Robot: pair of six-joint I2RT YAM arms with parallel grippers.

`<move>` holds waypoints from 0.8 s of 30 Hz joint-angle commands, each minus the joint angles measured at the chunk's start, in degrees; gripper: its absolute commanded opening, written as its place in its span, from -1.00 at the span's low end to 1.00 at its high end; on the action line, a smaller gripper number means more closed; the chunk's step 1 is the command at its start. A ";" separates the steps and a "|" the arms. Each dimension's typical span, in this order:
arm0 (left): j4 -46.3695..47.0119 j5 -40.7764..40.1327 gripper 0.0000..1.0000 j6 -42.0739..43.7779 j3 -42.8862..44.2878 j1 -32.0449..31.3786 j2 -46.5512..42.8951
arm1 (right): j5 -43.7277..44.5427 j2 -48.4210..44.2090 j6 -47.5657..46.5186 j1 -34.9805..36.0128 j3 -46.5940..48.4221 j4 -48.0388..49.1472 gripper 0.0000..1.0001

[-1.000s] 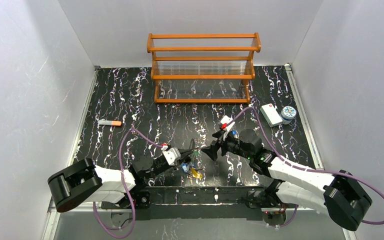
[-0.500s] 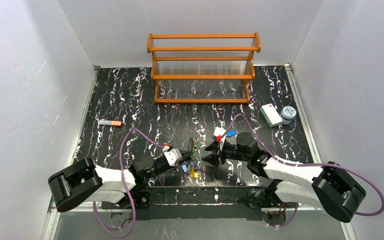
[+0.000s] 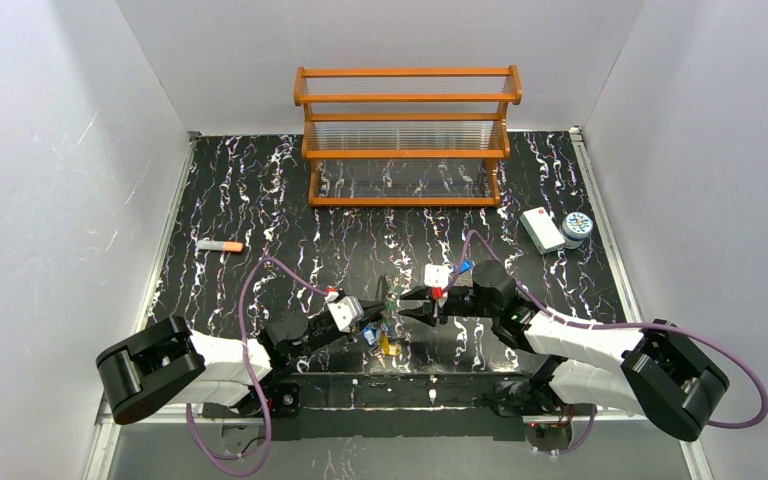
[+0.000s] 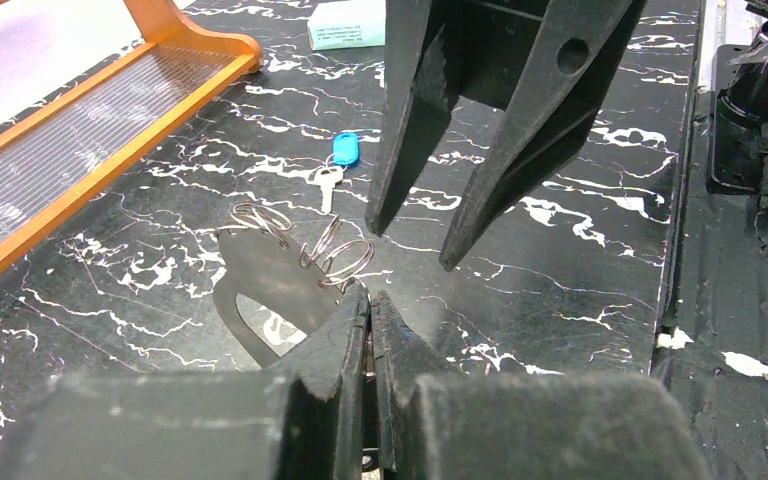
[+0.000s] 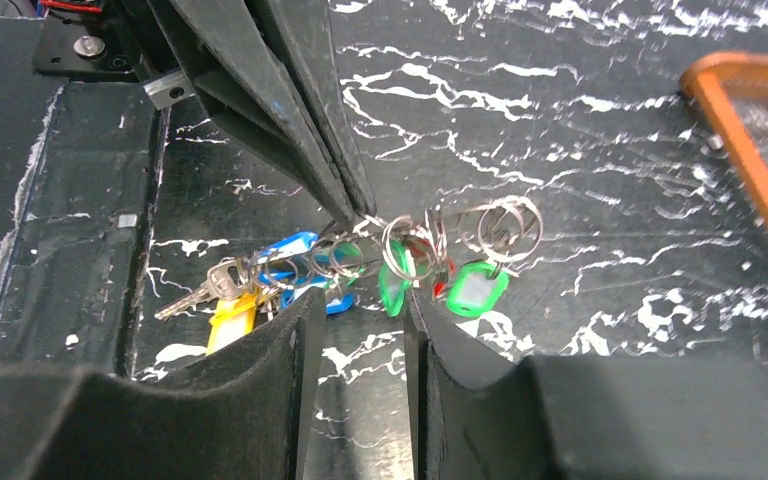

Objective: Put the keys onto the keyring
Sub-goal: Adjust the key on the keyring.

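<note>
Left gripper [image 4: 370, 302] is clenched on the keyring [image 4: 344, 268] near the table's [image 3: 260, 200] front edge; the wire runs straight into its tips. The keys [image 5: 290, 275] (blue, yellow, green and red tags) hang bunched on small split rings [image 5: 505, 228] just under that pinch, so most of the threading looks done. One blue-tagged key [image 4: 341, 152] lies loose on the table, well apart from the bunch — it remains to be threaded.

Right gripper [image 4: 412, 243] faces the left one, jaws apart with nothing between them. Its tips sit just beside the rings — contact cannot be told. In the right wrist view its fingers flank the middle of the bunch.
</note>
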 commanded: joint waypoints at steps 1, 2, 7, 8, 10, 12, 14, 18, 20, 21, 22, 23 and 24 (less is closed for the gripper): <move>-2.58 0.46 -1.00 -0.63 0.81 -0.29 -0.26 | -1.79 -1.75 -8.37 0.30 3.43 -0.45 -0.15; -2.58 0.35 -1.00 -0.63 0.74 -0.29 -0.28 | -1.11 -1.88 -9.22 0.58 3.71 -0.67 -0.16; -2.58 0.10 -1.00 -0.71 0.64 -0.29 -0.47 | 0.92 -1.84 -13.10 2.10 5.43 -3.50 -0.13; -2.56 0.17 -1.00 -0.71 0.68 -0.29 -0.46 | 1.09 -1.58 -13.44 2.27 5.58 -3.79 -0.13; -2.49 0.14 -1.00 -0.77 0.72 -0.29 -0.30 | 1.22 -1.02 -14.15 2.72 5.67 -3.95 -0.13; -2.49 0.11 -1.00 -0.72 0.72 -0.29 -0.22 | 1.56 -0.36 -14.65 3.27 5.97 -4.14 -0.16; -2.39 0.11 -1.00 -0.72 0.77 -0.29 -0.11 | 2.48 0.18 -15.04 3.78 6.24 -4.11 -0.17; -2.25 0.10 -1.00 -0.79 0.81 -0.29 -0.02 | 4.65 1.02 -15.69 4.38 6.63 -3.27 -0.17; -2.16 0.17 -1.00 -0.80 0.81 -0.32 -0.02 | 5.68 1.22 -15.94 4.54 6.78 -2.64 -0.17; -2.14 0.14 -1.00 -0.88 0.81 -0.30 -0.02 | 6.17 1.23 -16.05 4.63 6.87 -2.40 -0.17; -2.14 0.12 -1.00 -0.93 0.81 -0.29 -0.02 | 6.71 1.16 -16.03 4.72 6.87 -2.09 -0.15; -2.06 0.14 -1.00 -1.02 0.81 -0.29 -0.07 | 7.26 1.08 -16.14 4.84 6.83 -1.81 -0.15; -2.01 0.17 -1.00 -1.03 0.74 -0.29 -0.11 | 7.99 0.79 -16.10 4.97 6.78 -1.62 -0.13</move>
